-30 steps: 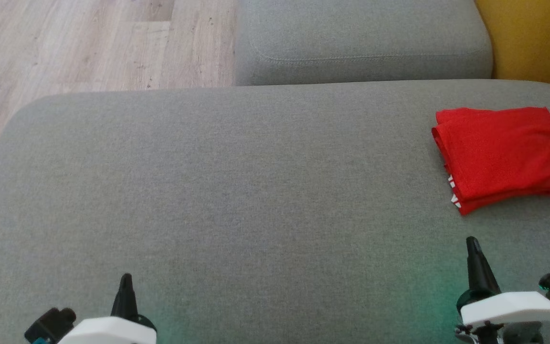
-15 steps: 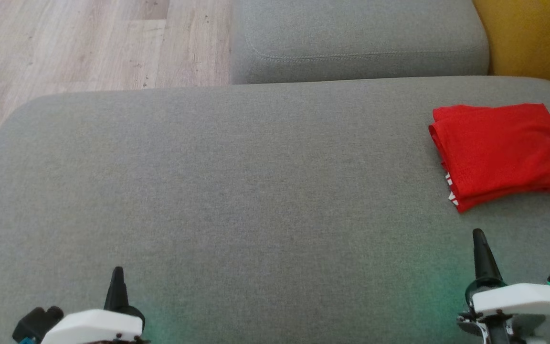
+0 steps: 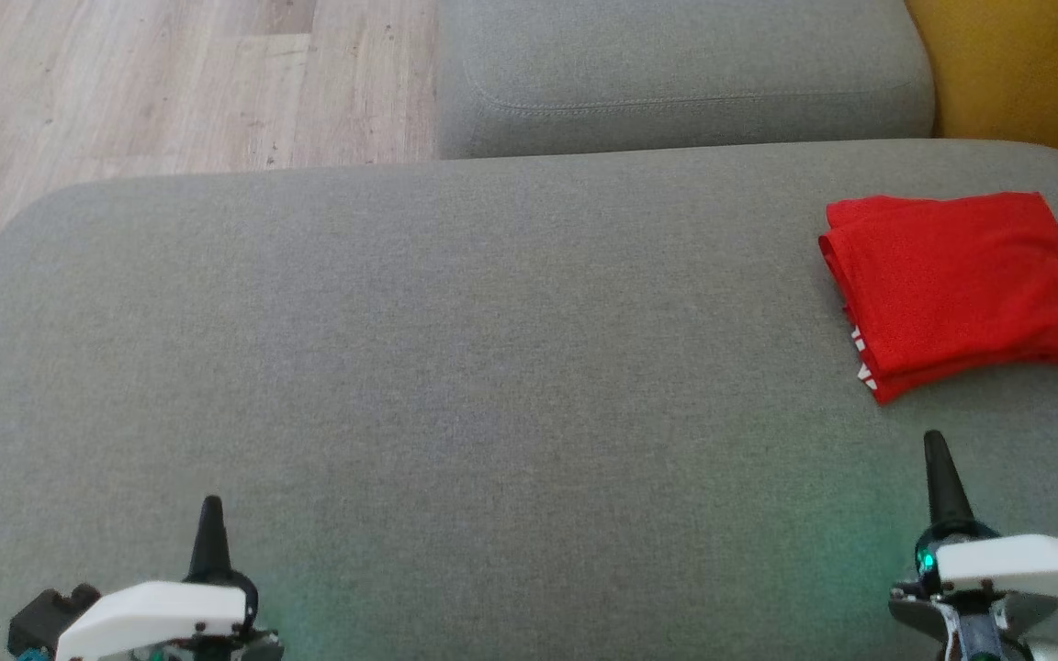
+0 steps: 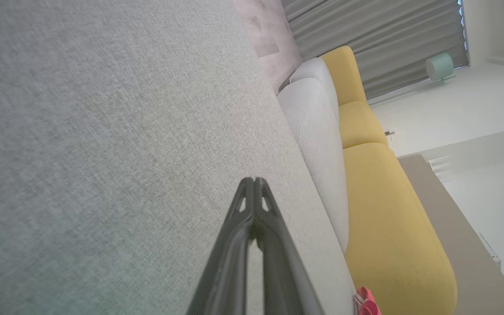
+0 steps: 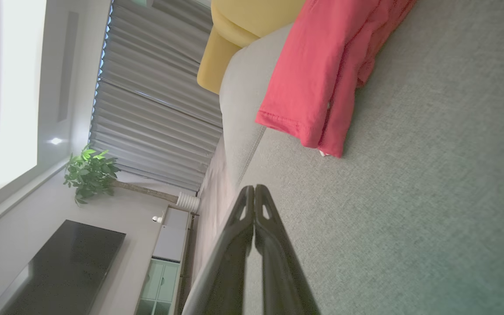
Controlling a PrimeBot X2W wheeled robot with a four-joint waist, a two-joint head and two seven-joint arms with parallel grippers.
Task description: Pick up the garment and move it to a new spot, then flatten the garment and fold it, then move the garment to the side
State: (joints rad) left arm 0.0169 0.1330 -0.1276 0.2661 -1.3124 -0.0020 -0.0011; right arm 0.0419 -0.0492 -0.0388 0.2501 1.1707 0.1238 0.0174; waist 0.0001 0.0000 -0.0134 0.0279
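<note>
The left gripper [image 4: 254, 180] has its fingers pressed together over the grey cushion [image 4: 103, 131]. A sliver of the red garment [image 4: 368, 304] lies at the cushion's edge, beside the yellow sofa [image 4: 392, 218].

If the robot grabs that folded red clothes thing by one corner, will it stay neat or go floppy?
Probably floppy: the red folded garment is thin cloth in loose layers, so lifted by a corner it would likely unfold. It seems light, barely denting the gray cushion. Pushed, it may bunch up on that rough weave.

One red garment [image 3: 961, 285] at three o'clock, two grey cushions [image 3: 492, 367] [image 3: 676, 83], and two grippers: left gripper [image 3: 210, 505] at seven, right gripper [image 3: 934, 441] at five.
</note>
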